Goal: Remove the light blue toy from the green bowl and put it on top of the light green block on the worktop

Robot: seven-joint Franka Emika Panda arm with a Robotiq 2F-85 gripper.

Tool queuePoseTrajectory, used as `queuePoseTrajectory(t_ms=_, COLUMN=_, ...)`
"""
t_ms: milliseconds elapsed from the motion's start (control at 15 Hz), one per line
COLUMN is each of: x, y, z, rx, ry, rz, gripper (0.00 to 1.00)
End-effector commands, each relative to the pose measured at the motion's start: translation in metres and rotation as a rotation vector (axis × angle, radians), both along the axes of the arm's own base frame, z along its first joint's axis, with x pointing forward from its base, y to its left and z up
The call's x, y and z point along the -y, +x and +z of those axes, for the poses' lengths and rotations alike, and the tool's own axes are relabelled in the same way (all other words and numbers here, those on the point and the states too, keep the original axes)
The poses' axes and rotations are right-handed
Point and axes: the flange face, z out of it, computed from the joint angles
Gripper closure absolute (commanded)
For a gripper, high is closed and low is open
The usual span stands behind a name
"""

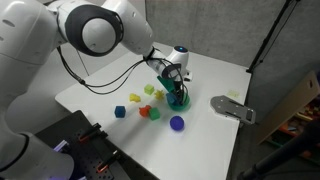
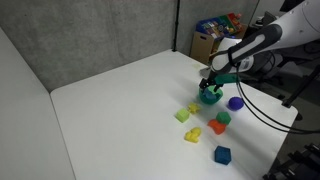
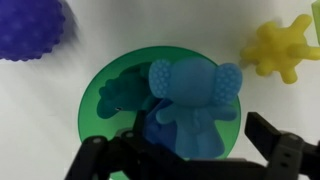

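Above the green bowl, your gripper hangs, jaws apart, astride the light blue toy: grasp step. Next, close and lift clear.

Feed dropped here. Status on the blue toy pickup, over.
Gripper open above green bowl. Light blue toy in bowl, not gripped. Purple ball, yellow toy beside, clear.
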Motion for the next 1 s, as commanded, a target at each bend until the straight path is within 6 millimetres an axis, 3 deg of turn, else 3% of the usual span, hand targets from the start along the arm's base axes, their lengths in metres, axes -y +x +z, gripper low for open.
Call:
queuePoseTrajectory(t_ms=0, x=0.001, y=0.003, z=-0.006, rx=0.003, ry=0.004, rz=-0.015, gripper=0.25)
queuePoseTrajectory(t_ms=133, x=0.000, y=0.002, z=-0.008, rx=-0.001, ry=-0.001, rz=-0.012, gripper=0.44)
queuePoseTrajectory(t_ms=467, x=0.005, y=0.007, z=0.011, rx=0.012, ry=-0.001, rz=-0.017, gripper=0.76)
queuePoseTrajectory(t_ms=733, x=0.005, y=0.013, z=0.040, rx=0.033, ry=-0.003, rz=-0.007, gripper=0.92)
queuePoseTrajectory(t_ms=933, x=-0.003, y=0.019, z=0.066, rx=0.054, ry=0.001, rz=0.014, gripper=0.91)
